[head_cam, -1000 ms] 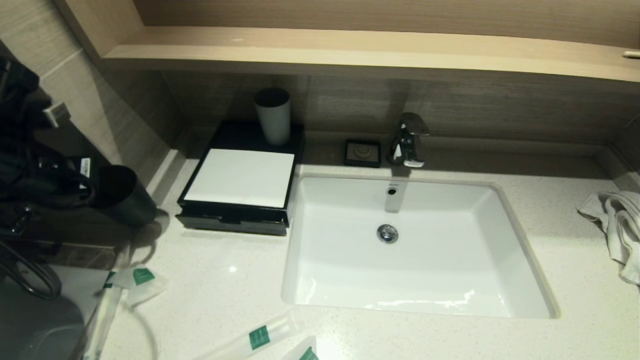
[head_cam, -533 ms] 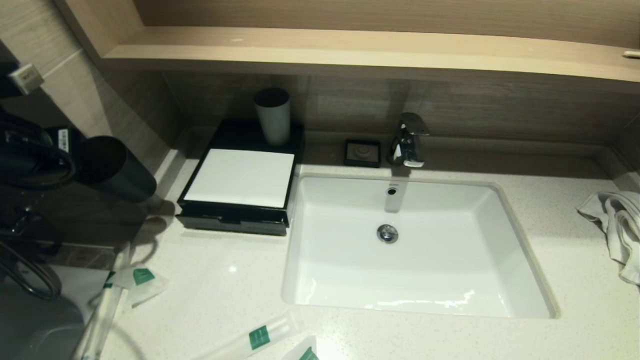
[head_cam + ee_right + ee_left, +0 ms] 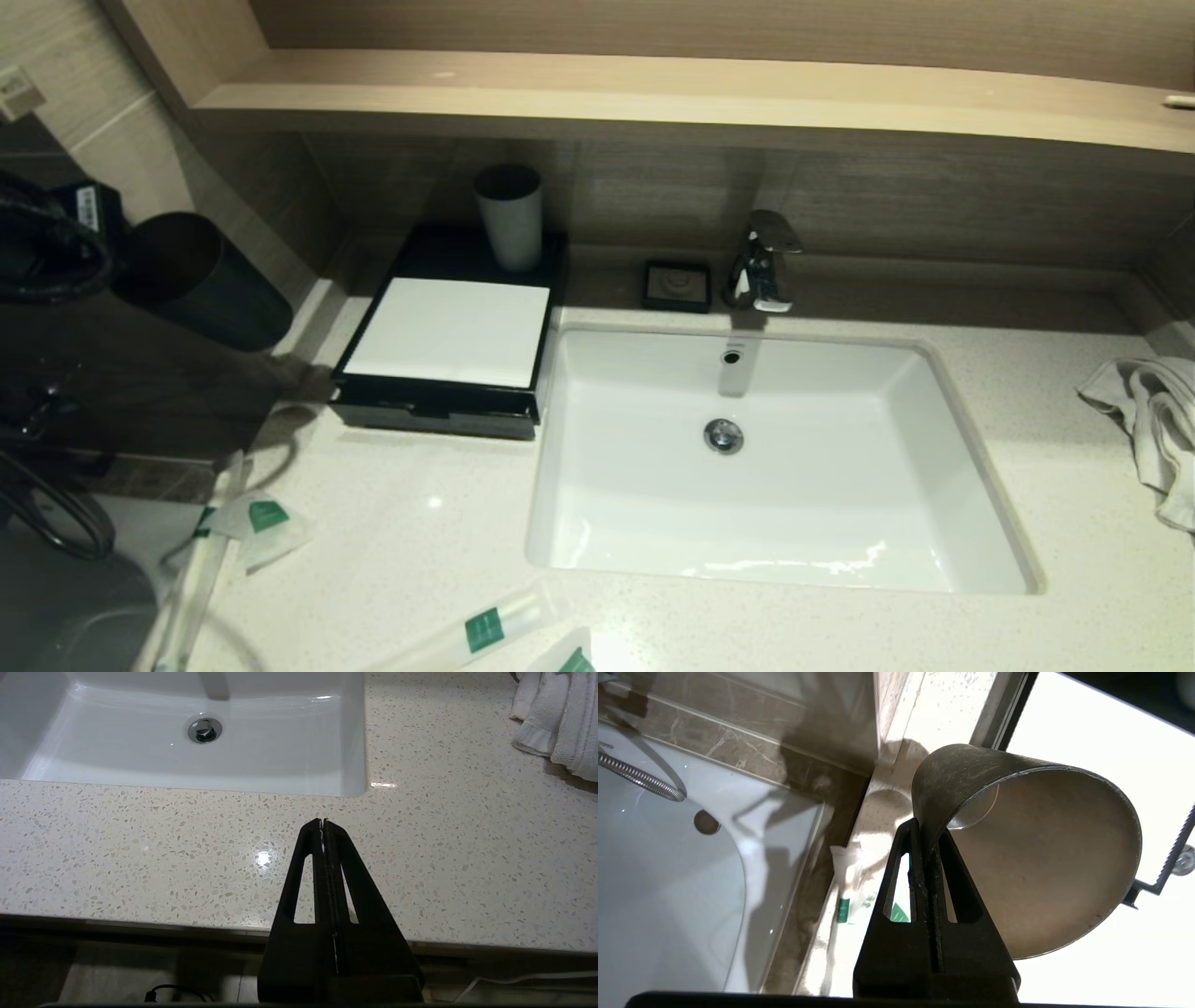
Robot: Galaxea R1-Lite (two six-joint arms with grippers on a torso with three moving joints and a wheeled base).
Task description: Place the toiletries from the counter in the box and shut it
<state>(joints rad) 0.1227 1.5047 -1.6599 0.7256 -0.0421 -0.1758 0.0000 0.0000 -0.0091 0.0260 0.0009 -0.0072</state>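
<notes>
My left gripper is shut on the rim of a black cup, which it holds tilted in the air by the left wall, left of the box. The box is black with a white top panel and its front drawer is shut. Several toiletries lie on the counter: a short packet, a long thin one, another long one and one at the front edge. A packet also shows below the cup. My right gripper is shut and empty above the counter's front edge.
A white cup stands on the back of the box. Behind the sink are a black soap dish and a faucet. A white towel lies at the right. A wooden shelf overhangs the back.
My left gripper has carried the black cup upward and to the left, away from the counter. The packets, the box and the right arm have not moved.
</notes>
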